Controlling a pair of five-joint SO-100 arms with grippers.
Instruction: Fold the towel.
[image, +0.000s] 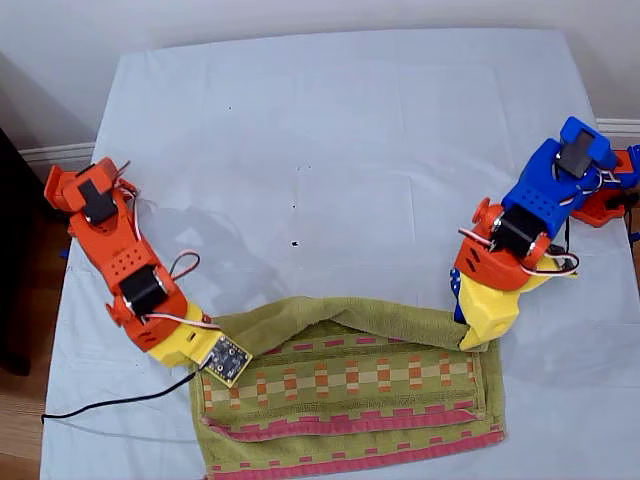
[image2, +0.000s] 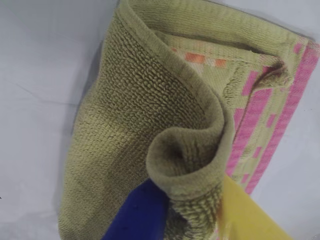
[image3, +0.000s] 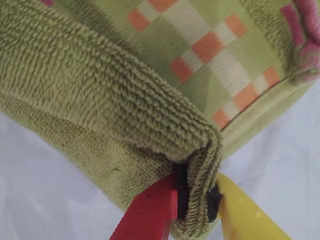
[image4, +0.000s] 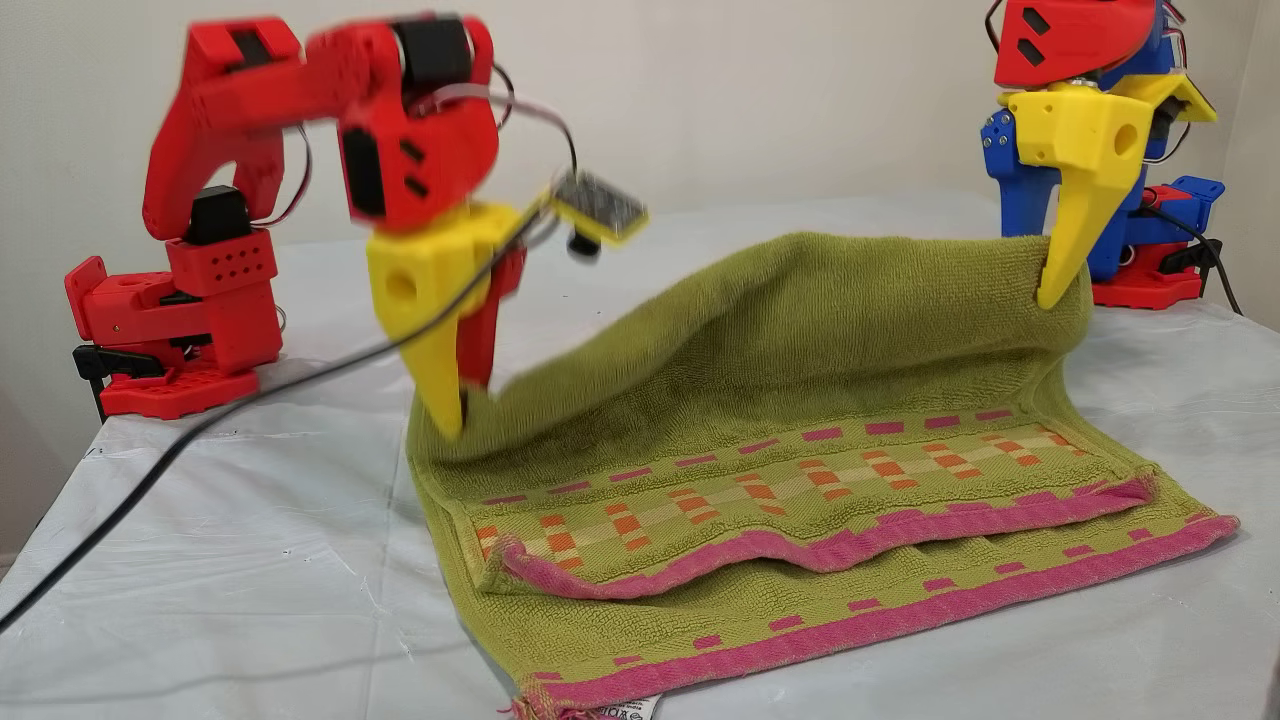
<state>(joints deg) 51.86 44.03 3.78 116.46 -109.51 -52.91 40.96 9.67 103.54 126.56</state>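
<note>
The towel (image: 350, 400) is olive-green terry with pink hems and an orange-and-cream check band. It lies doubled near the table's front edge in the exterior view. Its folded green edge is lifted off the lower layers at two corners. My first gripper (image: 468, 340), with blue and yellow jaws, is shut on the corner at the exterior view's right (image2: 192, 200). My second gripper (image: 222, 350), with red and yellow jaws, is shut on the corner at the exterior view's left (image3: 195, 195). In the other view the first gripper (image4: 1048, 295) holds its corner higher than the second gripper (image4: 455, 410), and the towel (image4: 800, 400) sags between them.
A white sheet (image: 330, 150) covers the table. A black cable (image: 110, 405) runs from the second arm toward the exterior view's left front edge. The arm bases stand at the table's two sides (image4: 170, 330) (image4: 1150, 260).
</note>
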